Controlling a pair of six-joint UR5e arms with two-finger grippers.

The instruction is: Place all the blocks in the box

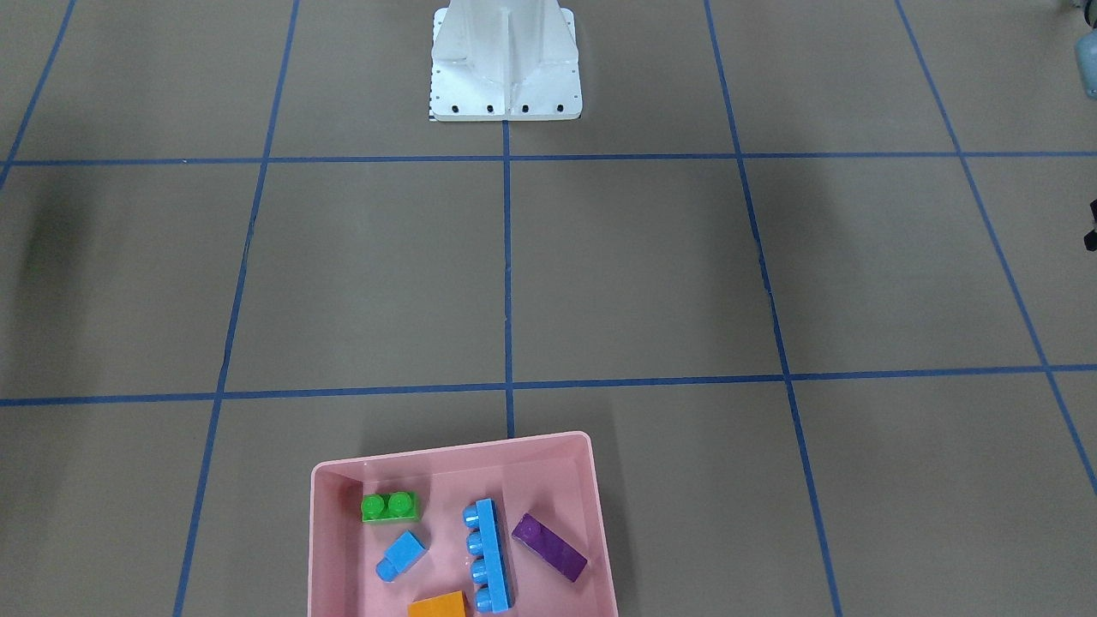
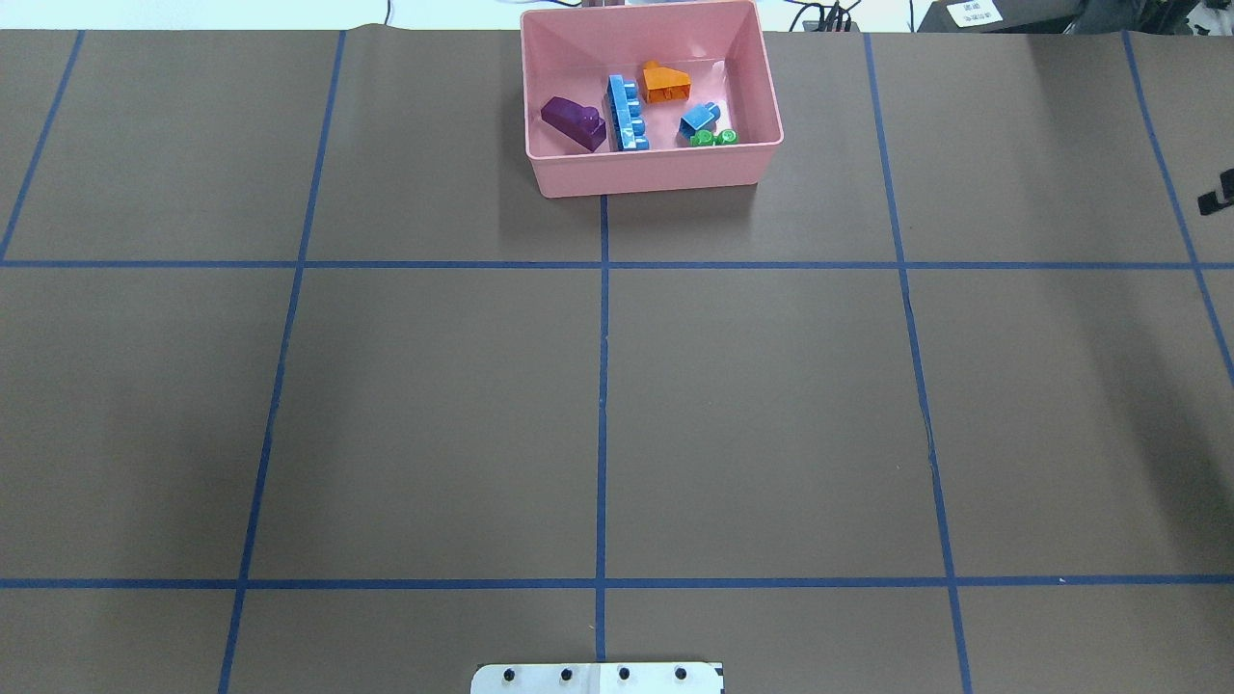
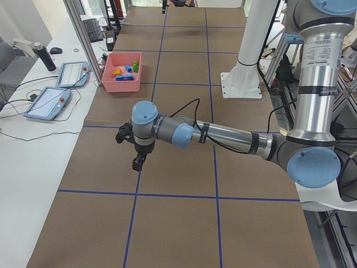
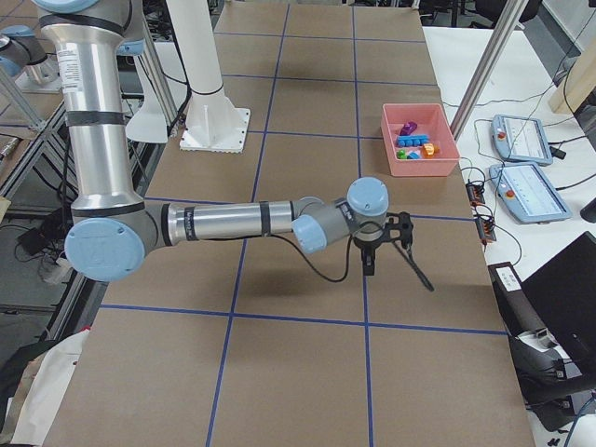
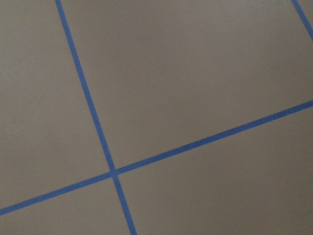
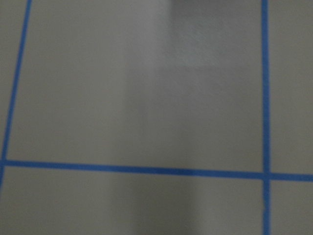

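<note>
Pink box [image 2: 656,178]: sitting at the table's [image 2: 434,405] far edge, well apart from both my arms.
Bricks: all five are lying inside it, with purple sloped [image 2: 573,122] beside long blue four-stud [image 2: 625,116], then orange sloped [image 2: 665,83], small blue one-stud [image 2: 696,120] and green two-stud [image 2: 714,138].
My left gripper [image 3: 138,162]: hanging over bare table; my jaws are standing wide open.
My right gripper [image 4: 371,264]: hanging likewise; jaws wide open and holding nothing.
Wrist views: showing only blue tape lines [image 5: 113,171].

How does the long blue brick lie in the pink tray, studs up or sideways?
On its side: the long blue brick has four studs pointing sideways.
</note>
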